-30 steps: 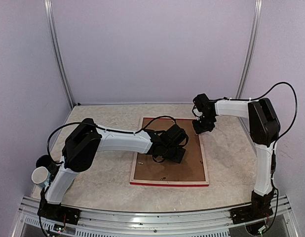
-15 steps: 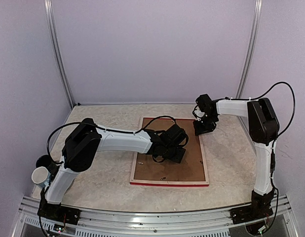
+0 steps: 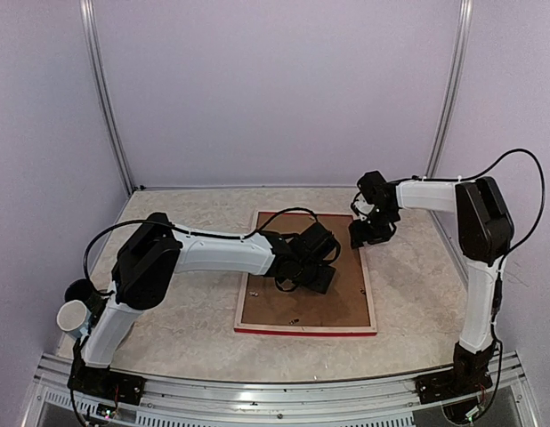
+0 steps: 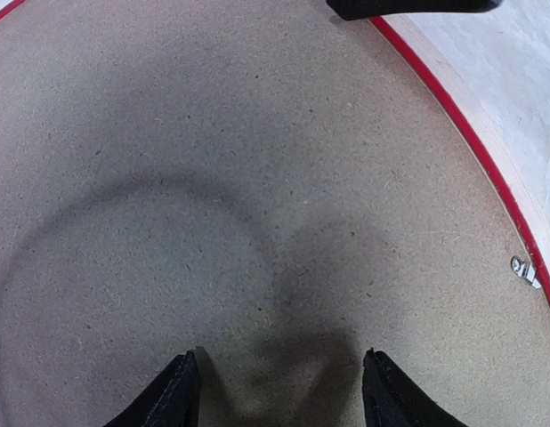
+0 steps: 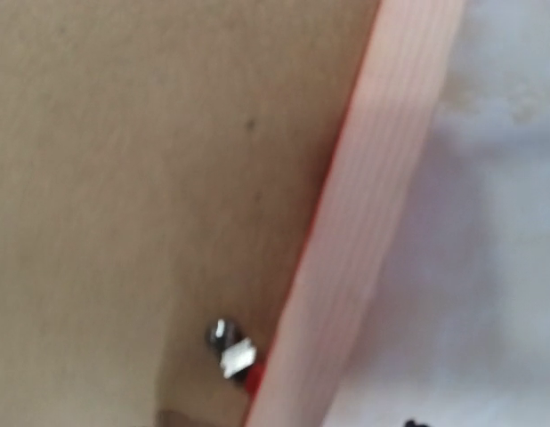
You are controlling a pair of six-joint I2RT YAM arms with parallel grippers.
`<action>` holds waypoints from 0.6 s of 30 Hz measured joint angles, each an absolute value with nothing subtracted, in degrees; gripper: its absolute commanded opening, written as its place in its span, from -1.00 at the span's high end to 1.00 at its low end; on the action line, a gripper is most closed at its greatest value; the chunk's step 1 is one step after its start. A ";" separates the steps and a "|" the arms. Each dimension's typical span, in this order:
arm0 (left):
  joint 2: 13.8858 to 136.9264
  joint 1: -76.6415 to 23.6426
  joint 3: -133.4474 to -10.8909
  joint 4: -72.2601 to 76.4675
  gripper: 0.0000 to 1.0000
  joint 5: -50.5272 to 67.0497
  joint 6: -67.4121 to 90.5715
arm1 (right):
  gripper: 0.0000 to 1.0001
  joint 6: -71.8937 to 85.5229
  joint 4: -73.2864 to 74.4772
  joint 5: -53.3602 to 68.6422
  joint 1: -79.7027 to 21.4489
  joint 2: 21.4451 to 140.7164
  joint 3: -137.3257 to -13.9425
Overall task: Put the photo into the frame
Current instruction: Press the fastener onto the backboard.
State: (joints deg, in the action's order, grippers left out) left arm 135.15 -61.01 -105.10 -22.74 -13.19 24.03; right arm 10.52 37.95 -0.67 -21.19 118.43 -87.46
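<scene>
Left gripper (image 4: 284,396) hangs low over the brown board (image 3: 302,307), its two black fingers spread wide with nothing between them; whether the tips touch the board cannot be told. It sits over the board's near half, near the middle.

Right gripper (image 3: 362,236) is at the far right corner of the frame (image 3: 306,331), just over the rim. Its wrist view is blurred and shows almost nothing of its fingers, so whether they are spread or pressed together cannot be told. One dark fingertip of it pokes into the top edge of the left wrist view.

The frame lies flat in the middle of the table (image 3: 186,311), pale wood back up, red showing along its outer edge. The board lies inside it. A small metal tab (image 4: 526,269) sits on the board beside the right rail. The photo is out of sight.
</scene>
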 measured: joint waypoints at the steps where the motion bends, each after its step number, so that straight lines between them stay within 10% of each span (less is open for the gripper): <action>1: 135.15 -61.01 -105.25 -23.03 -0.28 -13.30 24.05 | -0.32 10.59 37.98 -0.62 -21.28 117.75 -86.78; 18: 131.35 -60.95 -104.22 -26.61 -0.41 -14.61 24.18 | -0.61 14.61 37.58 1.32 -24.12 103.02 -72.34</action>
State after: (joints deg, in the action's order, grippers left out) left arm 131.35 -60.95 -104.22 -26.61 -14.61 24.18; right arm 14.61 37.58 1.32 -24.12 103.02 -72.34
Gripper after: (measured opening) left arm 0.702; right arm 0.805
